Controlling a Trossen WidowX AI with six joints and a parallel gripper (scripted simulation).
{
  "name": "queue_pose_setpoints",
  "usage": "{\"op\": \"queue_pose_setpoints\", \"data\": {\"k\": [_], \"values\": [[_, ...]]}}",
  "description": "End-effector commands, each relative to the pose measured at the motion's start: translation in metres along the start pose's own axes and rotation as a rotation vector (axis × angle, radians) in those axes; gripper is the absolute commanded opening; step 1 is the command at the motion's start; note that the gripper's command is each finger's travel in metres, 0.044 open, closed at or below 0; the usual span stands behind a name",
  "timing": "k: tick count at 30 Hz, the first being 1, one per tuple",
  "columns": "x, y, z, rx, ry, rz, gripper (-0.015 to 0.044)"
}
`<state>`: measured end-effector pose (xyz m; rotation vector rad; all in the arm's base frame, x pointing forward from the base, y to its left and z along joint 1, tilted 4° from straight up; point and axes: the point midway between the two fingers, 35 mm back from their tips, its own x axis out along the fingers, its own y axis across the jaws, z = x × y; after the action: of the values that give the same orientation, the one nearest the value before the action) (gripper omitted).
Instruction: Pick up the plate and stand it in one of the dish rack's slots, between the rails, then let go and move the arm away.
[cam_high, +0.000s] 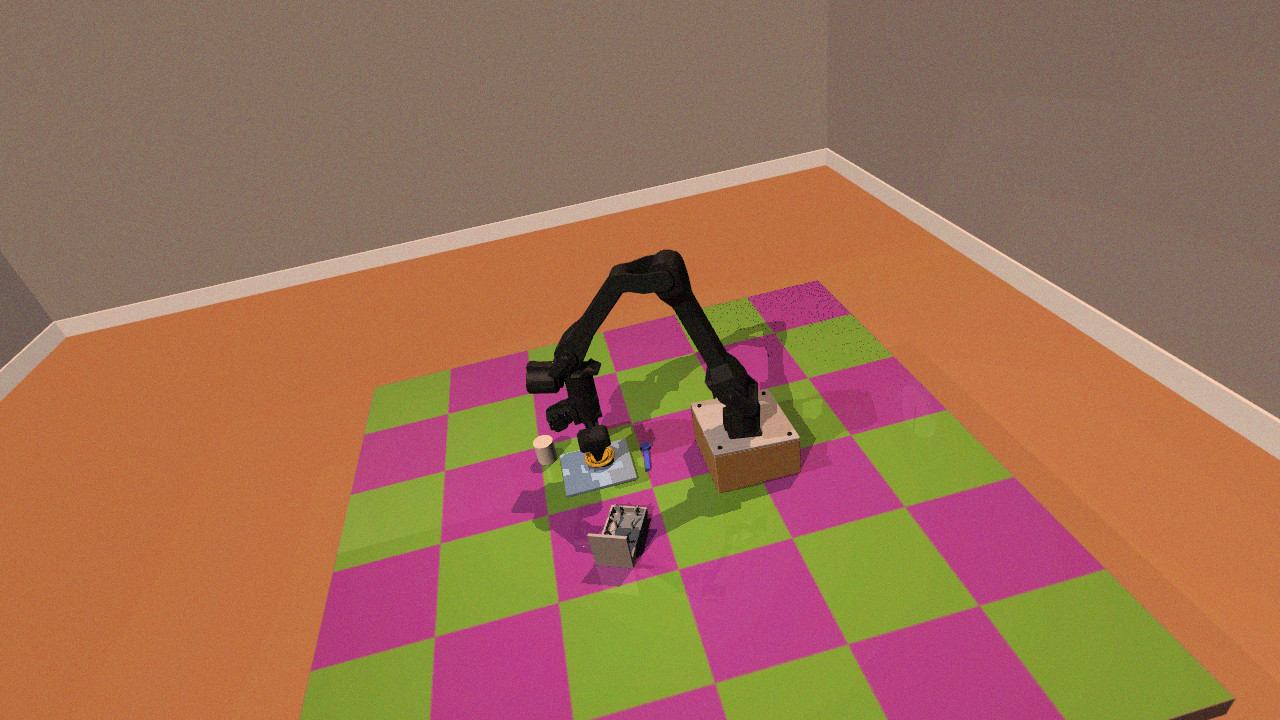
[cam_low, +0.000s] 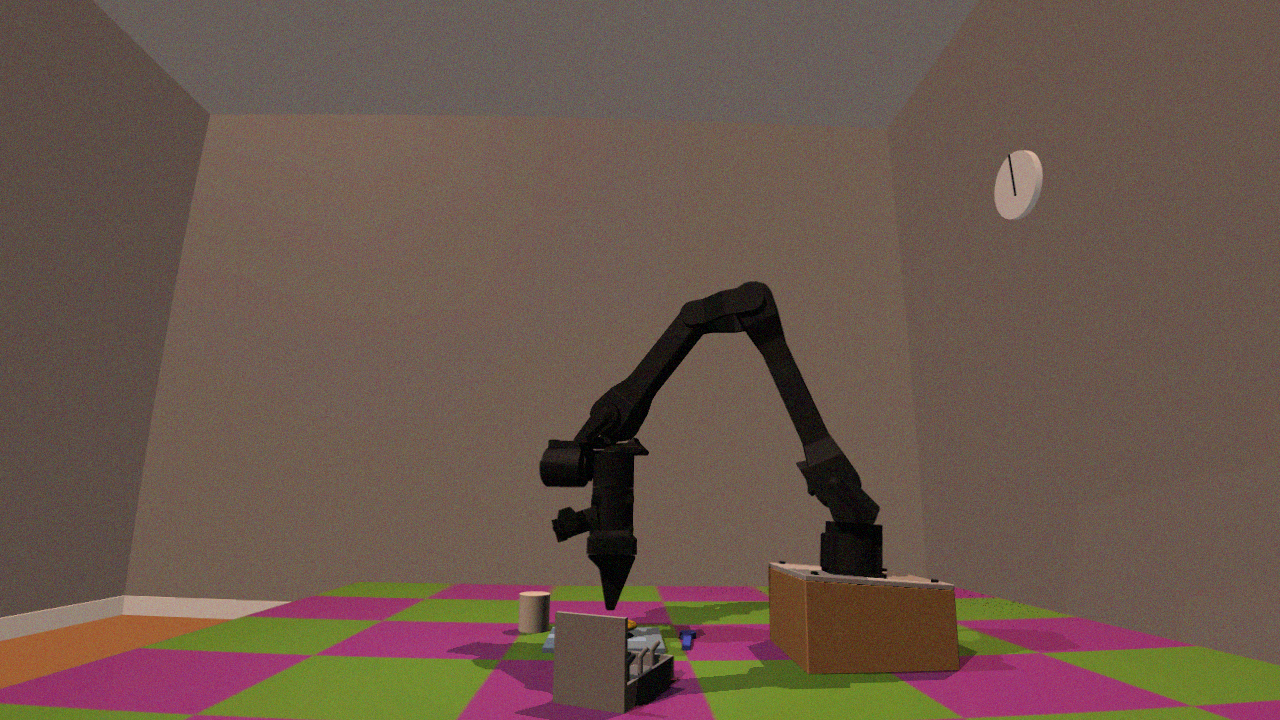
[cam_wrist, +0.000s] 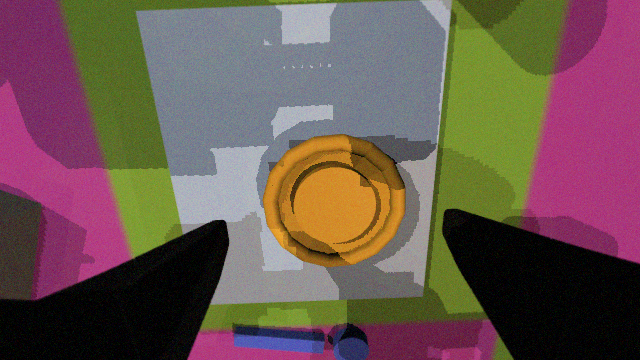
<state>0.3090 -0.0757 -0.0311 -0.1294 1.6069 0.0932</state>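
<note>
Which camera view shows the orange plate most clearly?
The wrist view: the orange plate lies flat on the grey mat, seen whole from above between the open gripper fingers. In the top view it is tiny and partly hidden by the gripper. In the exterior view the dish rack hides it.

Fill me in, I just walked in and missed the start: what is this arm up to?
The arm's gripper hangs open and empty, pointing straight down above an orange plate that lies flat on a grey mat. Nothing is grasped yet. The dish rack stands apart on the checkered floor, with no plate in it. A beige cylinder sits on one side of the mat and a small blue object on the other, both untouched.
</note>
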Motion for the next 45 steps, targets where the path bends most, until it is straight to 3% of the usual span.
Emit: {"op": "queue_pose_setpoints", "data": {"k": [1, 21, 23, 29, 40, 45], "values": [[0.008, 0.0, -0.002, -0.004, 0.008, -0.002, 0.04], [0.037, -0.001, -0.004, -0.004, 0.009, -0.002, 0.04], [0.037, -0.001, -0.004, -0.004, 0.009, -0.002, 0.0363], [0.037, -0.001, -0.004, -0.004, 0.009, -0.002, 0.0363], [0.037, -0.001, -0.004, -0.004, 0.009, -0.002, 0.029], [0.022, -0.003, 0.001, -0.004, 0.008, -0.002, 0.0158]]}}
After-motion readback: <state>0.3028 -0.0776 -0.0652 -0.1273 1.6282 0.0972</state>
